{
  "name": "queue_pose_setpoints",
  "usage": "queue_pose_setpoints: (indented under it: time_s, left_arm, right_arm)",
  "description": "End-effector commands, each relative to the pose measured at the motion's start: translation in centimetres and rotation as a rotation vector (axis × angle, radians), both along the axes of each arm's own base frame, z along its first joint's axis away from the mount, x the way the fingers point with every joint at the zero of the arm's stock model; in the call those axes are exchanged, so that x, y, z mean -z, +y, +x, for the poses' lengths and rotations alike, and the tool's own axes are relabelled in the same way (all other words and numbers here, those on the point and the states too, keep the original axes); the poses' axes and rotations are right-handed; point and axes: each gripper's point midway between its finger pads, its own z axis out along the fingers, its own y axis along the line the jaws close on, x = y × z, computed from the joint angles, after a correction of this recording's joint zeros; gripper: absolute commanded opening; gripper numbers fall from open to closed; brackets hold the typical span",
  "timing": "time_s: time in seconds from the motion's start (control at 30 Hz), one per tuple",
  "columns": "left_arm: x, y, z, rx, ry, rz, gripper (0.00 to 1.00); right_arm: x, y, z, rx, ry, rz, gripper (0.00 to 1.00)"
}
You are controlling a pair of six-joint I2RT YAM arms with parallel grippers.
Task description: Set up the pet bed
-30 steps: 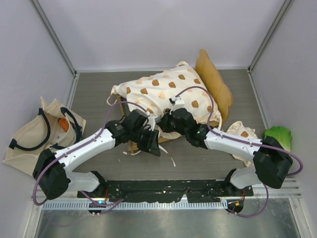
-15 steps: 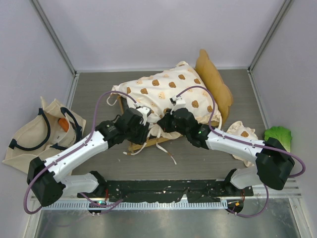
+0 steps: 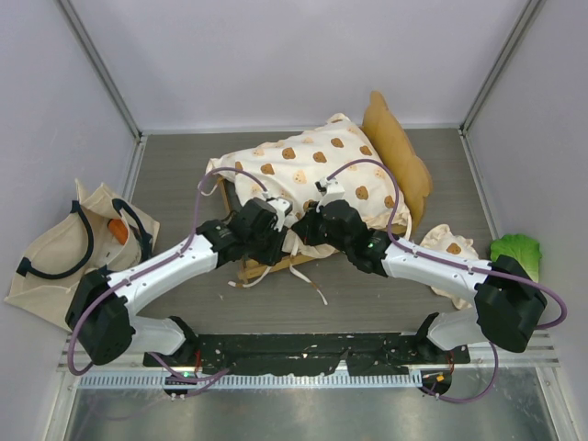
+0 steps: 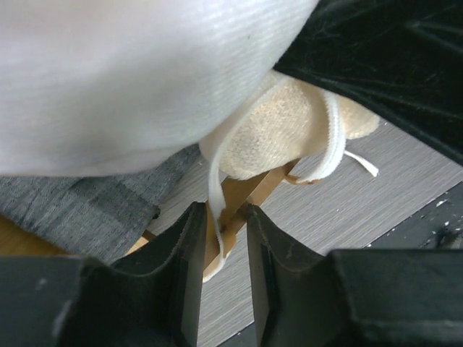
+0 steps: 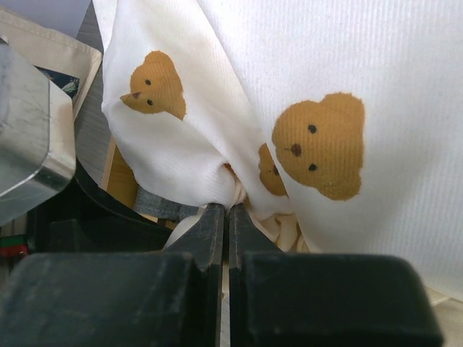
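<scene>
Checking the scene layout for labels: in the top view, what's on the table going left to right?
Tote bag → left gripper → right gripper → pet bed's scalloped headboard → small bear-print pillow → lettuce toy. The bear-print cushion spans the middle, so it has no single place.

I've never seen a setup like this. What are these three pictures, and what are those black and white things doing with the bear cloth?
They are two robot arms bolted to a table, seen once from above and once from a small camera on each wrist. Between them lies a little wooden pet bed with a bear-print cushion. The right gripper is shut on a fold of the cushion. The left gripper has a white tie string between its fingers. A tote bag lies far left, a green lettuce toy far right.
</scene>
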Motion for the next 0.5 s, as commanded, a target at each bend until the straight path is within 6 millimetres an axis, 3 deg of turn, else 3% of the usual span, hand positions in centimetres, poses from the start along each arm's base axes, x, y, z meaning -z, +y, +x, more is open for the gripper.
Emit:
queue_pose_setpoints:
  time_s: [0.0,0.2,0.23,0.27,0.33,0.37,0.4,0.47]
  left_arm:
    - [-0.5,-1.0,0.4,0.021,0.006,-0.07,0.3]
    - [-1.7,-0.7,0.1,0.045,0.02,-0.093,0.1]
    - [-2.6,-0.6,0.1,0.058,0.0,-0.097,0.08]
    - [-4.0,-0.7,0.8,0.05,-0.034,-0.106,0.0]
    - [-5.4,0.5,1.5,0.019,-0.069,-0.054,0.0]
    - [-7.5,0.5,2.2,0.025,-0.124,-0.054,0.0]
    - [-8.2,1.3,2.8,0.001,-0.156,-0.019,0.0]
    - [-10.7,0.9,3.6,0.03,-0.229,-0.03,0.0]
  right_arm:
    - [-3.5,-0.1,0.9,0.023,-0.077,0.062,0.03]
    - [-3.7,-0.2,1.0,0.028,-0.083,0.067,0.03]
    - [-3.9,-0.3,1.0,0.029,-0.085,0.069,0.03]
    - [-3.8,-0.3,1.0,0.031,-0.085,0.067,0.03]
    - [-3.9,-0.3,0.9,0.029,-0.084,0.072,0.03]
    - [-4.0,-0.4,0.9,0.028,-0.086,0.072,0.03]
    - [-4.0,-0.4,0.8,0.026,-0.088,0.073,0.03]
    - [-4.4,-0.3,0.7,0.024,-0.089,0.091,0.03]
